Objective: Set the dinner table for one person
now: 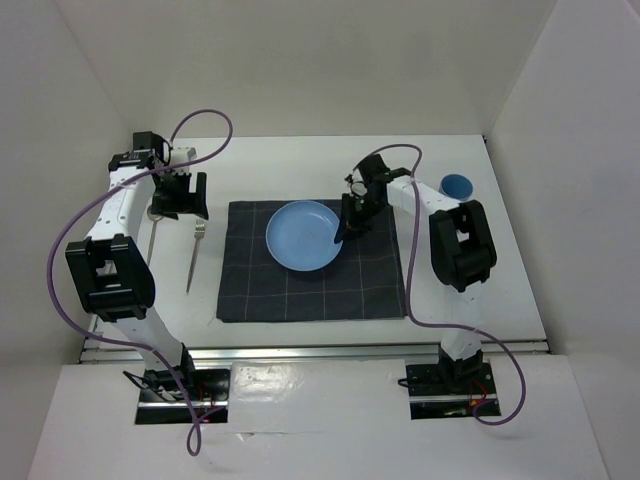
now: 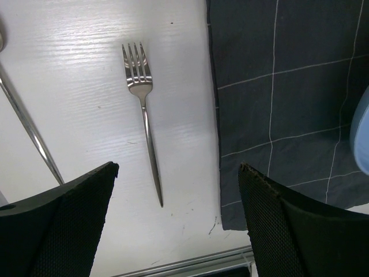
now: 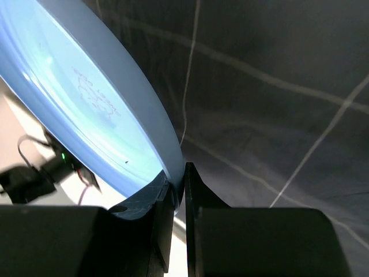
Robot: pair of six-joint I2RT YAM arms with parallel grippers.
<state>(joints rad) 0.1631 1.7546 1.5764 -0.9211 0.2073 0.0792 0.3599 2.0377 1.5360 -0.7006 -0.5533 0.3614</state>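
Our right claw [image 3: 179, 180] is almost closed, its two fingers pinching the rim of the blue plate [image 1: 300, 235] between them; in the right wrist view the rim runs straight down into the narrow slot between the pads. The plate sits over the upper middle of the dark checked placemat [image 1: 310, 290], and we grip it at its right edge; we cannot tell whether that edge rests on the cloth or is raised off it. Our left claw [image 2: 177, 173] is spread wide and holds nothing, touching nothing; it hangs above the bare white dinner table [image 1: 505, 280], which lies under everything here and reaches to the white walls. Between its parted fingers in the left wrist view we see a fork [image 2: 144, 115] lying flat on the tabletop, just beside the left edge of the placemat and clear of it, tines pointing away from the arm bases. Further left lies a second slim piece of cutlery [image 1: 152, 235], a spoon. A small blue cup [image 1: 456, 185] stands on the table to the right of the placemat, behind our right arm.
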